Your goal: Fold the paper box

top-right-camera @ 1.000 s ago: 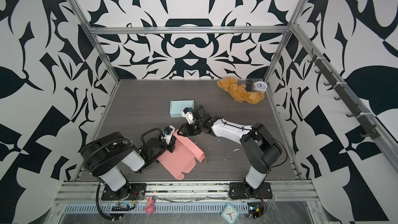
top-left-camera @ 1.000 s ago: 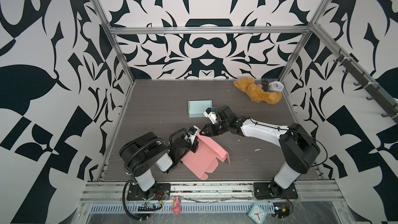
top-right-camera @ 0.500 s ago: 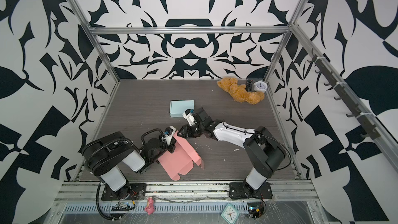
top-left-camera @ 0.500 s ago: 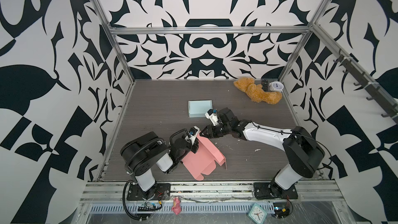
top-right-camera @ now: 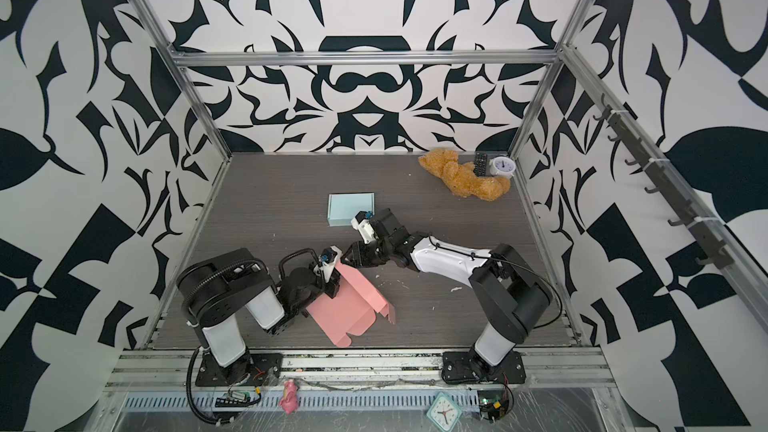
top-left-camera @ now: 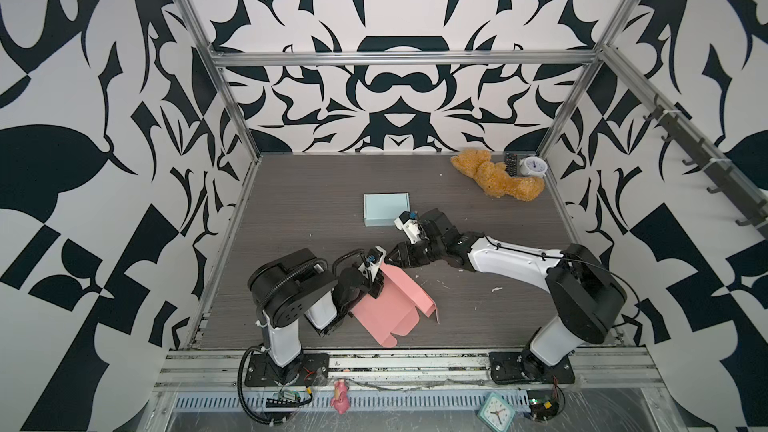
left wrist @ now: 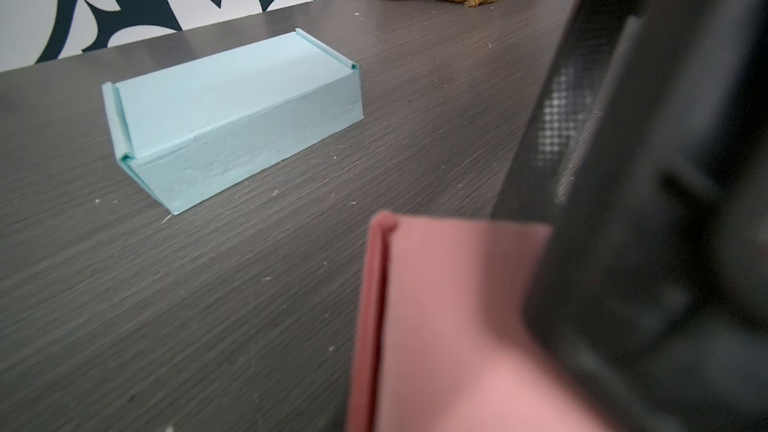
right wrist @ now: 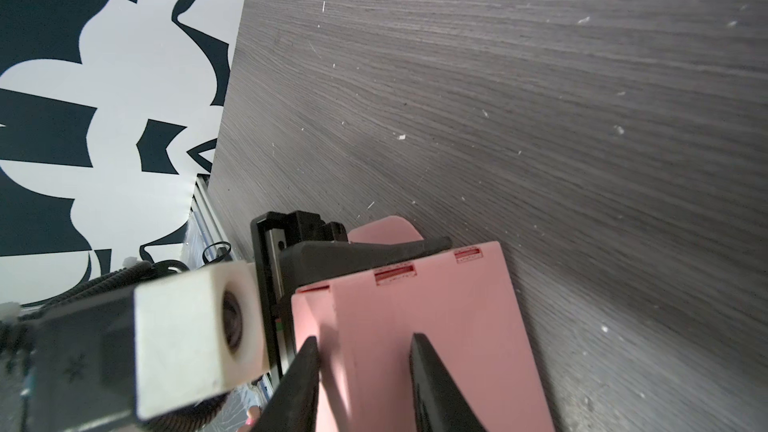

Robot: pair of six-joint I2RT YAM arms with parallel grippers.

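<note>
The pink paper box (top-left-camera: 390, 305) lies half-formed on the table (top-left-camera: 478, 305), its base flat and one long wall tipped up; that wall is what the next fold turns on. Its long axis starts at the corner caught between my two pincers and runs away from both of them, slanting toward the front rail; the rest of the sheet spreads out between my left pincer (top-left-camera: 377, 284) and that rail.

My left pincer sits at the box's near end, right against the raised wall's slotted edge; in the right wrist view one black finger (right wrist: 374, 249) lies along that edge with a pink tab showing behind it, so I judge it clenched on the paper, holding the wall up, though the second finger is hidden.

My right pincer (right wrist: 363, 340) reaches across to the same corner from the opposite side; its jaws stand apart and grasp nothing, and the wall's face lies straight ahead of the tips, filling the gap between them; whether the tips touch the paper I cannot tell.

My left arm is the nearer one and anchors; I judge that my right should push along the wall's length, not across it.

The finished blue box (top-left-camera: 386, 209) sits behind my right pincer, well apart from the work.
</note>
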